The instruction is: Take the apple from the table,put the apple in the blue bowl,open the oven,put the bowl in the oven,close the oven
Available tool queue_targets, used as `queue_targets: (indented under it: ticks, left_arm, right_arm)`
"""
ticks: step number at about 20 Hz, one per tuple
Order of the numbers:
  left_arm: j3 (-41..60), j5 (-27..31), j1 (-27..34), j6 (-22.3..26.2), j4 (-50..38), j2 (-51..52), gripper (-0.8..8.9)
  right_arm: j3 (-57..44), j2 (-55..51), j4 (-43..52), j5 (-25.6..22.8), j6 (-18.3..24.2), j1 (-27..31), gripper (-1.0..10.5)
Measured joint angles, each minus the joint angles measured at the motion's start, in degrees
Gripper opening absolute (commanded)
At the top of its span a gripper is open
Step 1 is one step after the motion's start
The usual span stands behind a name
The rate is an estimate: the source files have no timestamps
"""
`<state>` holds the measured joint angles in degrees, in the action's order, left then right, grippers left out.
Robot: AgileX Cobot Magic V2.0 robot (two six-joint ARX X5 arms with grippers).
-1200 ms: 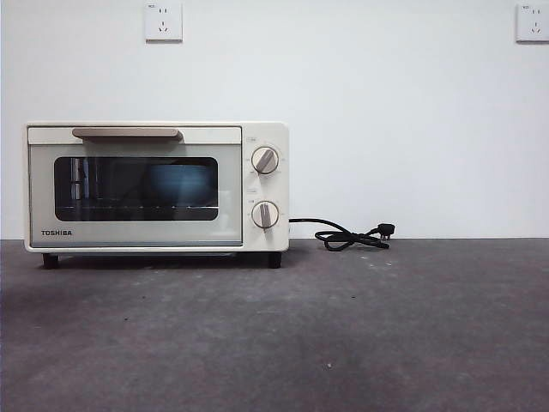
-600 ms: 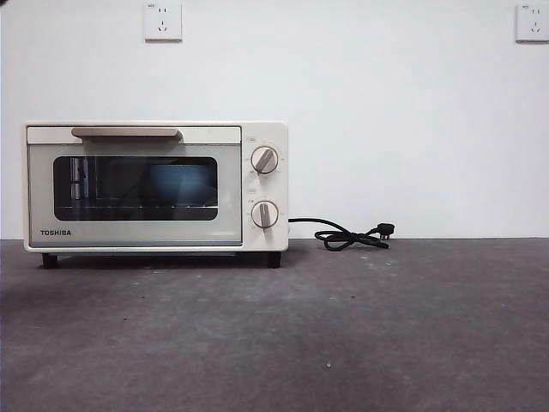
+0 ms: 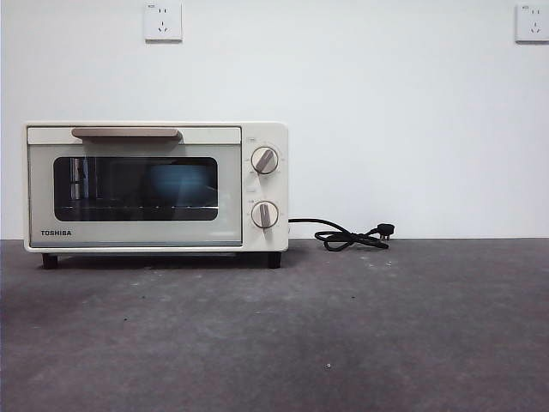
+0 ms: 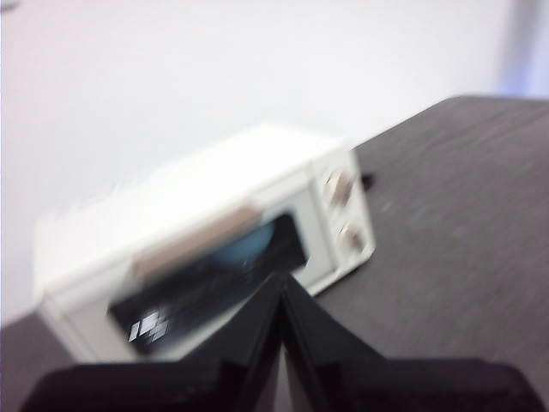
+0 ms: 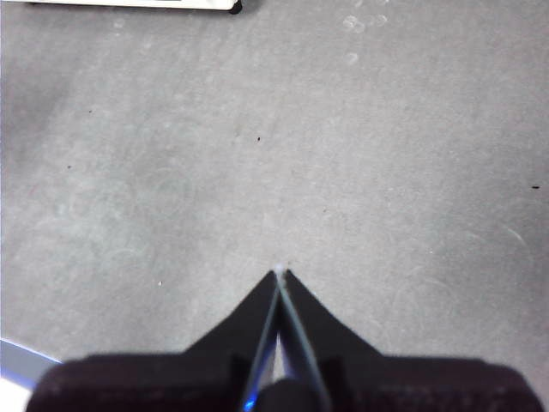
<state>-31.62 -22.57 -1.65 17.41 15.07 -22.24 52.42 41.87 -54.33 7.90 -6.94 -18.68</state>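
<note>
Oven (image 3: 156, 187): cream-white box, TOSHIBA mark, bar handle (image 3: 126, 133) above a dark glass door, two round knobs beside the door, black cord (image 3: 347, 234) trailing off the knob side; stands on the grey worktop (image 3: 343, 335), door shut. Blue bowl (image 3: 182, 184): glossy blue form dimly visible behind the glass, inside the oven. Apple: not discernible, presumably within the bowl. Task status: judged complete, nothing left. Left claw (image 4: 280, 287): clenched, empty, facing the oven door. Right claw (image 5: 280, 276): clenched, empty, over bare worktop in front of the oven.
</note>
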Motion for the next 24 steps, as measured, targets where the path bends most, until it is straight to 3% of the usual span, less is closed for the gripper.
queue_targets:
  ticks: [6,13,24]
  left_arm:
    - [24.3,15.0,0.1,-4.4,-5.8,17.5,-0.03]
    - [28.3,21.8,0.1,-6.1,-6.8,21.9,-0.03]
    - [30.6,22.3,0.1,-7.6,-4.9,21.5,-0.03]
  right_arm:
    - [0.0,0.0,0.0,-0.7,-0.1,0.0,0.0]
    - [0.0,0.0,0.0,-0.7,-0.2,0.0,0.0]
    - [0.0,0.0,0.0,-0.7,-0.2,0.0,0.0]
